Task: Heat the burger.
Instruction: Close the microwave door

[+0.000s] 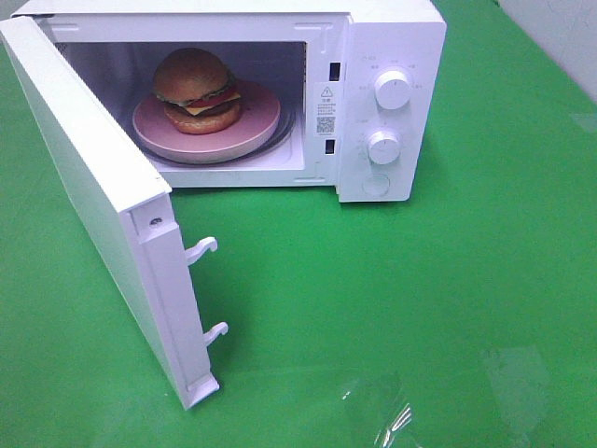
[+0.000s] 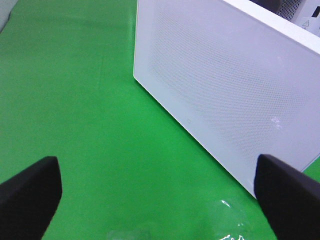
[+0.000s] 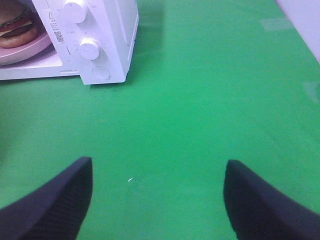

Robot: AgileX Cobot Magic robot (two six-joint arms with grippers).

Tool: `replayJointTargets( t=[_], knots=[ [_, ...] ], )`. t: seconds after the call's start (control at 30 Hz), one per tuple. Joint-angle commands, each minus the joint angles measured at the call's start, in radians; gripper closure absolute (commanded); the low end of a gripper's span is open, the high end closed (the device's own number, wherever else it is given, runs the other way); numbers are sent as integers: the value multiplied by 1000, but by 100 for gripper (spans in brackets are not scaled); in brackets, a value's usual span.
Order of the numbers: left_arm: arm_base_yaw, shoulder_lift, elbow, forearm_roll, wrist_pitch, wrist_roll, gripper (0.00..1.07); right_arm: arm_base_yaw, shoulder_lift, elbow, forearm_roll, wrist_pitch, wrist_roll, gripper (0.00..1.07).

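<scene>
The burger [image 1: 196,91] sits on a pink plate [image 1: 263,117] inside the white microwave [image 1: 392,42], whose door [image 1: 89,187] stands wide open to the left. The right wrist view shows the burger [image 3: 15,27] and plate [image 3: 25,52] inside too. My left gripper [image 2: 160,200] is open and empty, just off the door's outer face [image 2: 225,85]. My right gripper [image 3: 157,200] is open and empty over the green cloth, well in front of the microwave's control panel [image 3: 87,40]. Neither gripper shows in the exterior high view.
The microwave has two round knobs [image 1: 392,89] [image 1: 383,147] and a round button [image 1: 375,184] on its right panel. Two latch hooks [image 1: 202,248] stick out of the door's edge. Green cloth [image 1: 420,308] covers the table.
</scene>
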Motion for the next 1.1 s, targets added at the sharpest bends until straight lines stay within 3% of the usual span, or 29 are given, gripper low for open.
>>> replayJointTargets(
  t=[0.03, 0.6, 0.83, 0.9, 0.93, 0.97, 1.07, 1.1],
  knots=[
    [3, -2, 3, -7, -8, -2, 10, -9, -26, 0, 5, -11, 10, 37],
    [3, -2, 3, -7, -9, -3, 10, -9, -26, 0, 4, -11, 10, 37],
    [3, -2, -39, -8, -91, -32, 13, -9, -26, 0, 4, -11, 10, 37],
    [3, 7, -39, -3, -153, -32, 26, -9, -26, 0, 4, -11, 10, 37],
    [3, 7, -39, -3, -153, -32, 26, -9, -26, 0, 4, -11, 10, 37],
    [3, 27, -39, -4, -171, -32, 37, -9, -26, 0, 4, -11, 10, 37],
    [3, 35, -39, -4, -178, -32, 42, -9, -26, 0, 4, -11, 10, 37],
    [3, 63, -39, -4, -202, -31, 53, -9, -26, 0, 4, -11, 10, 37]
  ],
)
